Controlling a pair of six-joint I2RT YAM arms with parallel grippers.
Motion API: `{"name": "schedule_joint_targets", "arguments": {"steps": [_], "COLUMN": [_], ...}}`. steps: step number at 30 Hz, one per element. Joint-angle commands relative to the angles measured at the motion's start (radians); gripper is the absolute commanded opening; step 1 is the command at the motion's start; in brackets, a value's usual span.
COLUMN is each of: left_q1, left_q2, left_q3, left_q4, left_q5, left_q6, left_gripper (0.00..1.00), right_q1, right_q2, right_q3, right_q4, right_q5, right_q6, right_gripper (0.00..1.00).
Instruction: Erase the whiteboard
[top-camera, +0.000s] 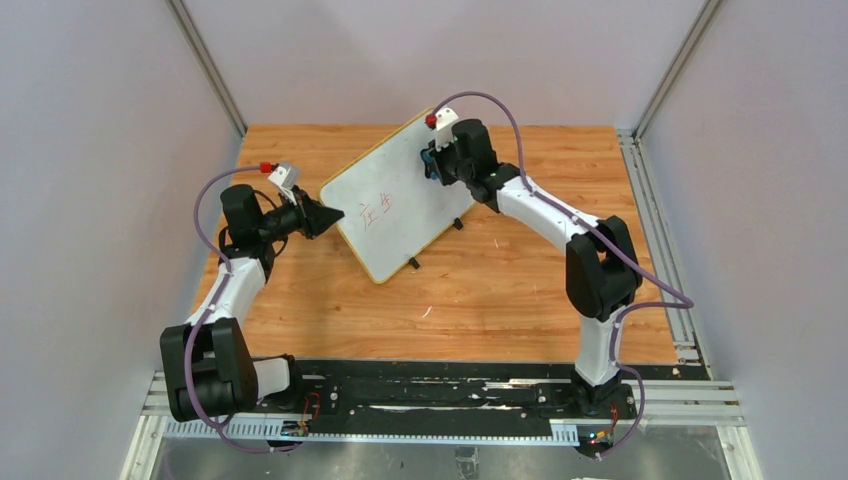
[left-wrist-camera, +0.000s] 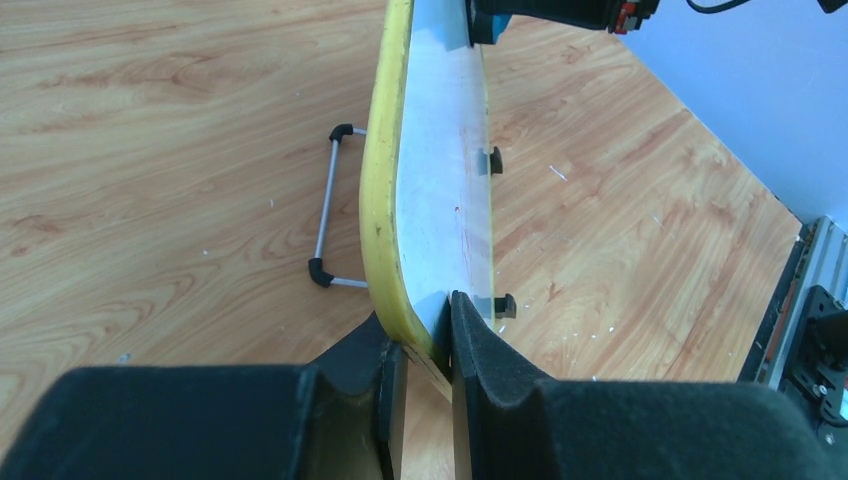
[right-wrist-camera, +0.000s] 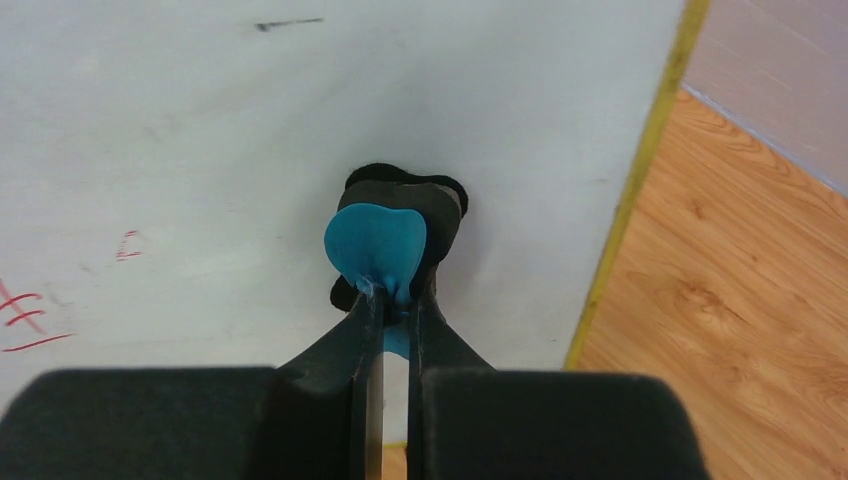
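Red handwritten characters (top-camera: 378, 212) on the whiteboard (top-camera: 402, 172); too small to read.

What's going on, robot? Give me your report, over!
Left gripper shut on the whiteboard, at its yellow rim. Right gripper shut on the blue eraser, at the board face. Red writing not yet wiped. Nothing blocking it.

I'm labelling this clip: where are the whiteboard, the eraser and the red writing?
whiteboard (top-camera: 412, 165), top view, bare white face.
eraser (right-wrist-camera: 375, 243), right wrist view, blue upper part.
red writing (top-camera: 378, 212), top view, middle of the characters.
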Motion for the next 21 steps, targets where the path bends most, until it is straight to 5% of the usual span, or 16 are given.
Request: {"name": "schedule_joint_targets", "arguments": {"steps": [1, 12, 21], "left_q1": [-0.007, -0.008, -0.008], "left_q2": [0.0, 0.005, 0.0], "left_q3": [-0.002, -0.001, -0.002], "left_q4": [-0.042, -0.043, -0.048], "left_q5": [-0.037, -0.037, -0.037], "left_q6": [0.145, 0.147, 0.15], "left_gripper": [0.0, 0.0, 0.0], "right_q1": [0.073, 0.29, 0.316], "right_q2": [0.01, -0.003, -0.035], "right_q3": [0.033, 0.015, -0.046], "right_q4": [-0.005, 0.033, 0.052], "right_q5": [-0.037, -0.035, 0.019], "right_q6": [0.007, 0.018, -0.005], "right_gripper": [0.01, 0.01, 0.01]}}
